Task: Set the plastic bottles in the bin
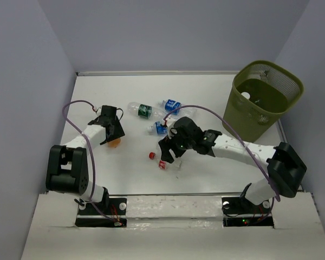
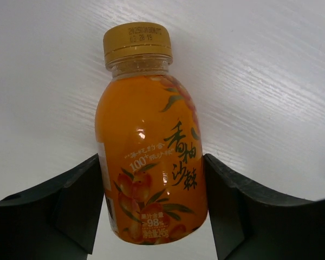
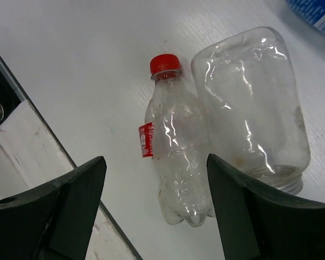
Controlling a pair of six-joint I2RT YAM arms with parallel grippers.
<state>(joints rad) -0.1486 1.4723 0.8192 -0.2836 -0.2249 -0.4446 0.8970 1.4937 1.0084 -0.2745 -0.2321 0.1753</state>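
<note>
My left gripper (image 2: 151, 162) is closing on an orange juice bottle (image 2: 149, 146) with a gold cap, one finger against each side of its body. From above the gripper (image 1: 111, 135) sits low over the orange bottle (image 1: 114, 143) at the table's left. My right gripper (image 3: 155, 168) is open above a clear bottle (image 3: 176, 162) with a red cap and red label, which lies on the table between the fingers without touching them. From above this gripper (image 1: 171, 154) is mid-table, with the red cap (image 1: 151, 156) to its left. The olive mesh bin (image 1: 262, 103) stands at the far right.
A clear jar (image 3: 254, 108) lies against the red-cap bottle's right side. A green-label bottle (image 1: 143, 110) and two blue-label bottles (image 1: 171, 105) (image 1: 159, 128) lie beyond the right gripper. Something pale (image 1: 245, 97) lies inside the bin. The table's near edge (image 3: 21, 157) is close on the left.
</note>
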